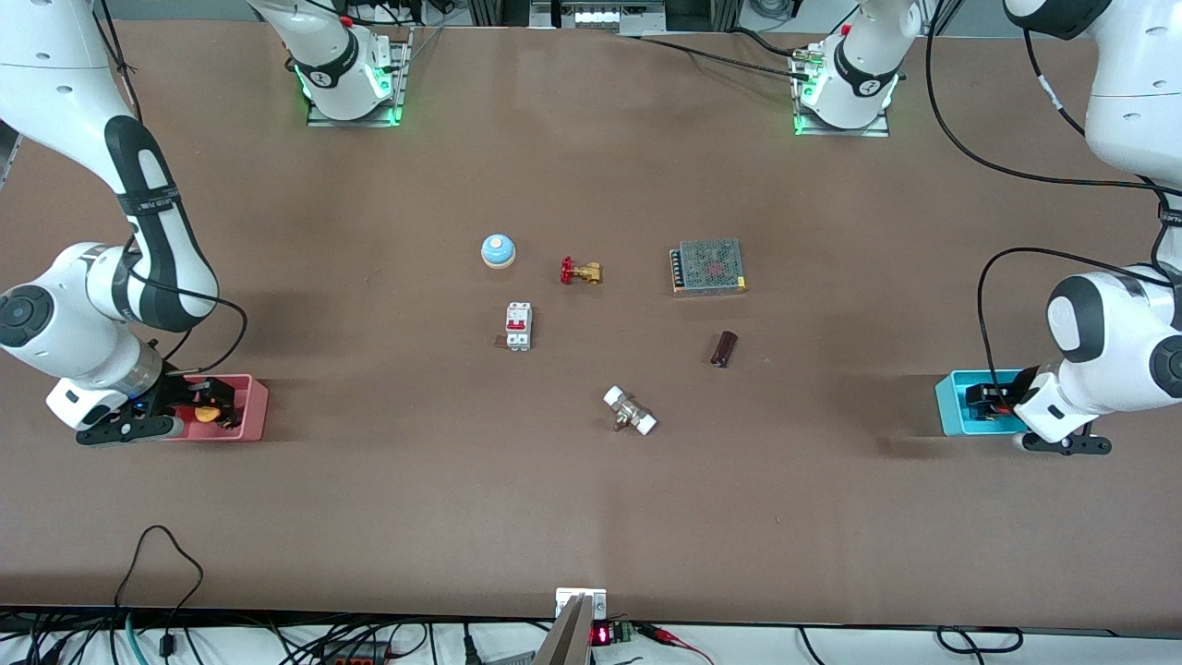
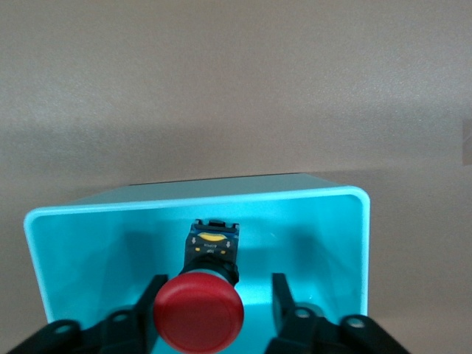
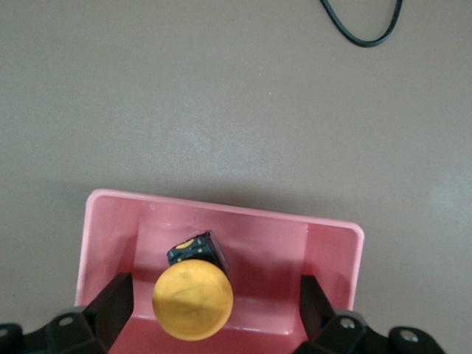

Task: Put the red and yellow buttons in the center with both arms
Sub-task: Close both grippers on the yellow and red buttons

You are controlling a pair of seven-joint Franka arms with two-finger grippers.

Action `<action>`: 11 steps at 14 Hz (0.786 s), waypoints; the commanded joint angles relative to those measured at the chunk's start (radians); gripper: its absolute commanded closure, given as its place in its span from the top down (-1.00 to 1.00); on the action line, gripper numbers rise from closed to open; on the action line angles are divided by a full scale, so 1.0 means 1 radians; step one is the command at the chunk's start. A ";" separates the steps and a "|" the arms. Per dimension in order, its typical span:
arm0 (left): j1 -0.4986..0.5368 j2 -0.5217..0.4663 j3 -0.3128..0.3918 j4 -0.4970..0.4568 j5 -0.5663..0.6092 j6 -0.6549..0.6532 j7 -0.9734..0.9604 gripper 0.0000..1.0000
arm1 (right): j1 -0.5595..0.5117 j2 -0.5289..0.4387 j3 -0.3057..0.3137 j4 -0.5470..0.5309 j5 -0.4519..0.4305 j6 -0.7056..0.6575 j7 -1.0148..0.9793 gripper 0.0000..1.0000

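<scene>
Two buttons counted: red button point(image 2: 199, 313) lying in cyan tray point(image 2: 88, 214) at left arm's end of counter point(image 1: 369, 499); yellow button point(image 3: 192, 299) lying in pink tray point(image 3: 243, 221) at right arm's end. No readable writing on either body, only small yellow marks. Left tool point(image 2: 214, 299) down in cyan tray, fingers point(image 2: 282, 295) spread wide either side of red cap, one close to it, contact not clear. Right tool point(image 3: 214, 302) above pink tray, fingers point(image 3: 118, 299) spread wide, well clear of yellow cap. Centre of counter: one blue bell point(image 1: 498, 250), one brass valve point(image 1: 581, 272), one breaker point(image 1: 518, 327), one mesh-topped power supply point(image 1: 708, 266), one dark cylinder point(image 1: 724, 349), one white-ended fitting point(image 1: 630, 411). Wide bare brown stretch between each tray and that cluster, and nearer the front camera.
</scene>
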 commanded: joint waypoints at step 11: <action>-0.002 -0.146 -0.012 0.018 0.007 -0.127 0.018 -0.54 | -0.002 0.017 0.013 0.021 0.019 0.006 -0.012 0.41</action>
